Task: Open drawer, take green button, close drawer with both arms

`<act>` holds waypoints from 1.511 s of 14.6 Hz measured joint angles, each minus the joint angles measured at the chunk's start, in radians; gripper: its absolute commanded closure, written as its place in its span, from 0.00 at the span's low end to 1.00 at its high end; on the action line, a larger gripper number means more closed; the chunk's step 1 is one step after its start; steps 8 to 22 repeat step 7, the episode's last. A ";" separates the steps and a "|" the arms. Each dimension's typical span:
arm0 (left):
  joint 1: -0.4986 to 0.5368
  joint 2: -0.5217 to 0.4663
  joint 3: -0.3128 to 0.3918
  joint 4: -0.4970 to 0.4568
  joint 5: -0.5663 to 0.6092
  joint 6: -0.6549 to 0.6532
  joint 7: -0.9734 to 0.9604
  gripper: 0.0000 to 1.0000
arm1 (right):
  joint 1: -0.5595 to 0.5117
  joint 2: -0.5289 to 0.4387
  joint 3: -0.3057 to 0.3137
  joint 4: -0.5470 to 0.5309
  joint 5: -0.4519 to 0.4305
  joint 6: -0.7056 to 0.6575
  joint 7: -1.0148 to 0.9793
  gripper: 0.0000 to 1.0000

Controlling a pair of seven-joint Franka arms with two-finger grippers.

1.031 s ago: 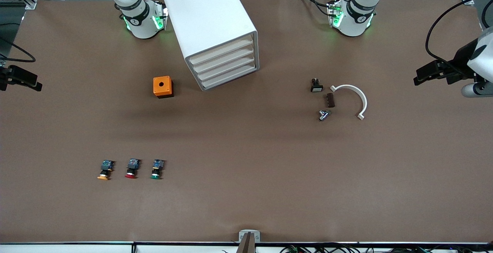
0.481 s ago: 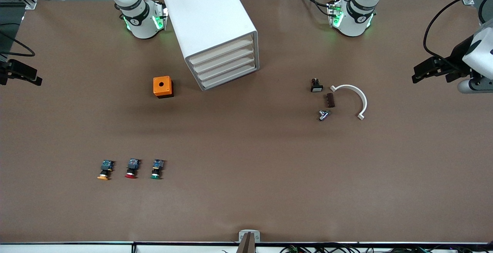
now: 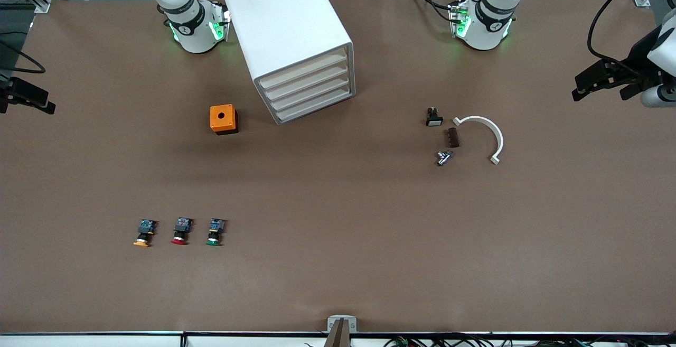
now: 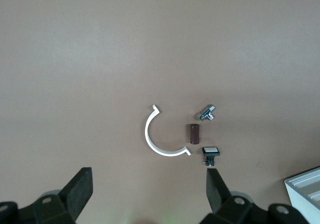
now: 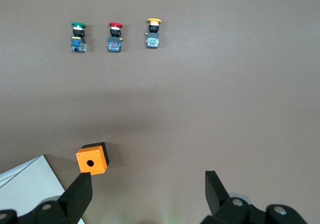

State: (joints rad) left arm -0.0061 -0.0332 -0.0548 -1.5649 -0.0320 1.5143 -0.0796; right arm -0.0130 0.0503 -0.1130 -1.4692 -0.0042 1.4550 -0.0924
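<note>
The white cabinet [image 3: 288, 30] stands between the two arm bases. Its four cream-fronted drawers [image 3: 306, 91] are all shut. The green-capped button [image 3: 214, 233] lies on the table near the front camera, toward the right arm's end; it also shows in the right wrist view [image 5: 77, 36]. My left gripper [image 3: 581, 87] hangs open and empty over the left arm's end of the table; its wrist view [image 4: 148, 194] shows the jaws wide apart. My right gripper [image 3: 31, 99] hangs open and empty over the right arm's end, jaws wide apart in its wrist view [image 5: 148, 194].
A red-capped button [image 3: 180, 232] and an orange-capped button [image 3: 142, 233] lie beside the green one. An orange cube with a hole [image 3: 223, 119] sits beside the cabinet. A white arc [image 3: 488, 136], a brown cylinder [image 3: 452, 137], a metal fitting [image 3: 443, 157] and a small switch [image 3: 434, 118] lie toward the left arm's end.
Both grippers have drifted a little toward the base edge of the table, staying at its two ends. Nothing on the table has moved.
</note>
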 measured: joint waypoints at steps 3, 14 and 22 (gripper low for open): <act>0.000 0.000 0.000 -0.004 0.000 0.000 0.000 0.00 | 0.000 -0.033 0.002 -0.042 0.000 0.002 0.000 0.00; 0.000 0.000 -0.001 -0.002 0.000 0.002 0.000 0.00 | 0.000 -0.061 0.002 -0.075 0.000 0.017 0.000 0.00; 0.000 0.000 -0.001 -0.002 0.000 0.002 0.000 0.00 | 0.000 -0.061 0.002 -0.075 0.000 0.017 0.000 0.00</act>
